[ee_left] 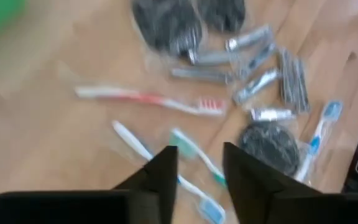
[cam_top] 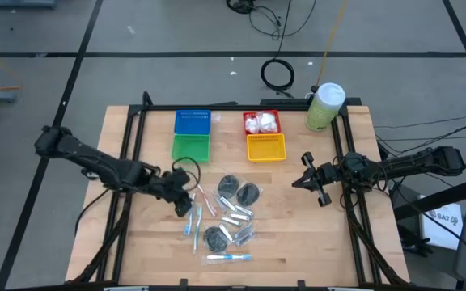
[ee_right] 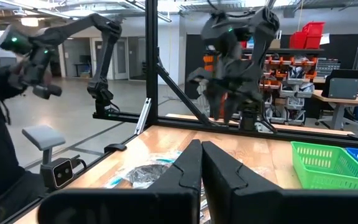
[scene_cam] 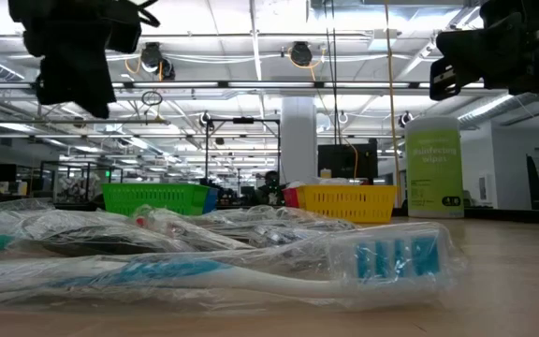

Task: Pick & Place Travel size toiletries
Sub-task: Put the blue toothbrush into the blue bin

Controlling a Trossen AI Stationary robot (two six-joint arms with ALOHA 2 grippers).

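Four small baskets stand in two pairs at the far side of the wooden table (cam_top: 298,234): a blue basket (cam_top: 192,122) behind a green basket (cam_top: 190,148), and a red basket (cam_top: 261,122) holding white puffy packets (cam_top: 260,123) behind a yellow basket (cam_top: 266,147). A tall pale-green wipes canister (cam_top: 324,107) with a white lid stands at the far right corner. None of these lies between the left gripper (cam_top: 186,200) and the toiletries; the green basket is the nearest, just behind it.

The travel-size toiletries lie scattered at the table's centre, all in clear wrap. The left gripper hovers above their left edge with its fingers (ee_left: 159,177) parted and nothing between them. Directly below it, in the left wrist view, lie one blue and one green toothbrush; a pink toothbrush (ee_left: 148,99) lies just beyond them. Further to the right are two dark round discs (cam_top: 239,189), a cluster of small silver tubes (cam_top: 235,212) and a third disc (cam_top: 215,237). Another blue toothbrush (cam_top: 228,257) lies alone nearest the front edge; it fills the foreground of the low view, white-handled with blue and white bristles.

The right gripper (cam_top: 315,186) waits at the table's right side, well apart from the pile, fingers pressed together and empty.
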